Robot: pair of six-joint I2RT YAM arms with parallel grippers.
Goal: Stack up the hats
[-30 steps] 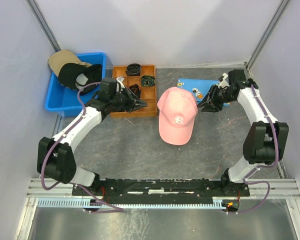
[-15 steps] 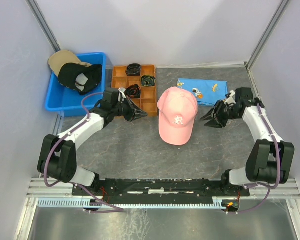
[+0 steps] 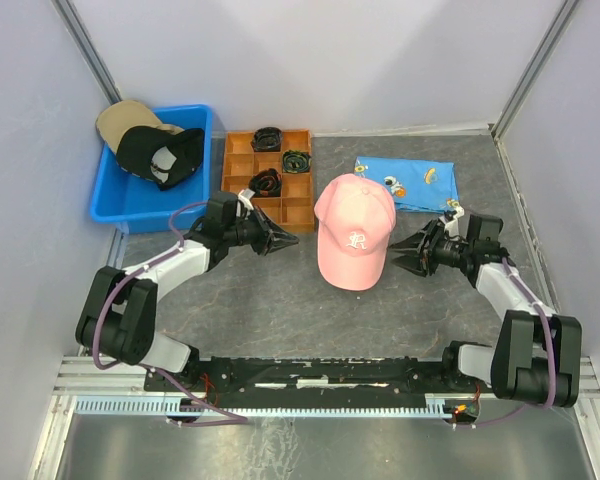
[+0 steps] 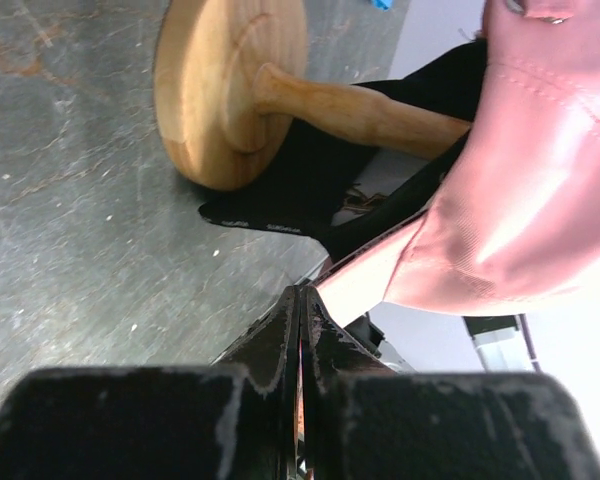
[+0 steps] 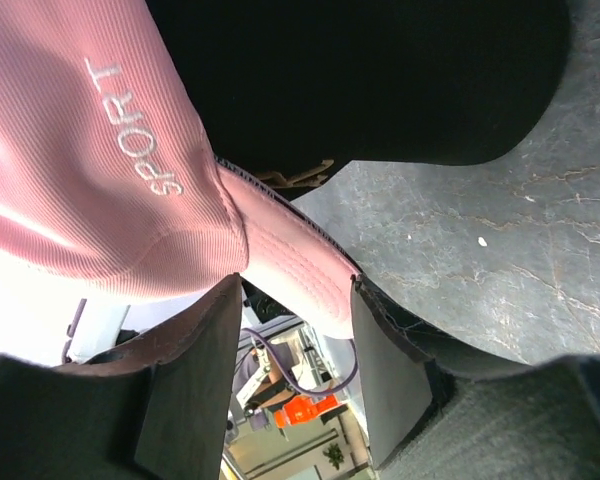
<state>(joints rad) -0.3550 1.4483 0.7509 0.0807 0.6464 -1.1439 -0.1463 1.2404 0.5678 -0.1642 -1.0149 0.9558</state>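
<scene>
The pink hat [image 3: 352, 238] sits mid-surface over a black hat [image 4: 280, 190] on a wooden stand [image 4: 230, 90]. The left tool [image 3: 288, 240], pinched shut and empty, points at its left side. The right tool [image 3: 400, 255], jaws partway apart, straddles its right rim, seemingly unclamped. Stacking looks half done. Next, an arm must reach well left of the pink hat to the blue bin [image 3: 105, 205], which holds a tan hat [image 3: 120, 118] and a second black hat [image 3: 145, 150]. The top view hides the stand.

"SPORT" stands in white stitched capitals on the side of the pink cap [image 5: 80, 150], up and to the left of the right pincer [image 5: 295, 300]. The cap's white front emblem [image 3: 357, 239], seen from above, reads as a stylised "R".
</scene>
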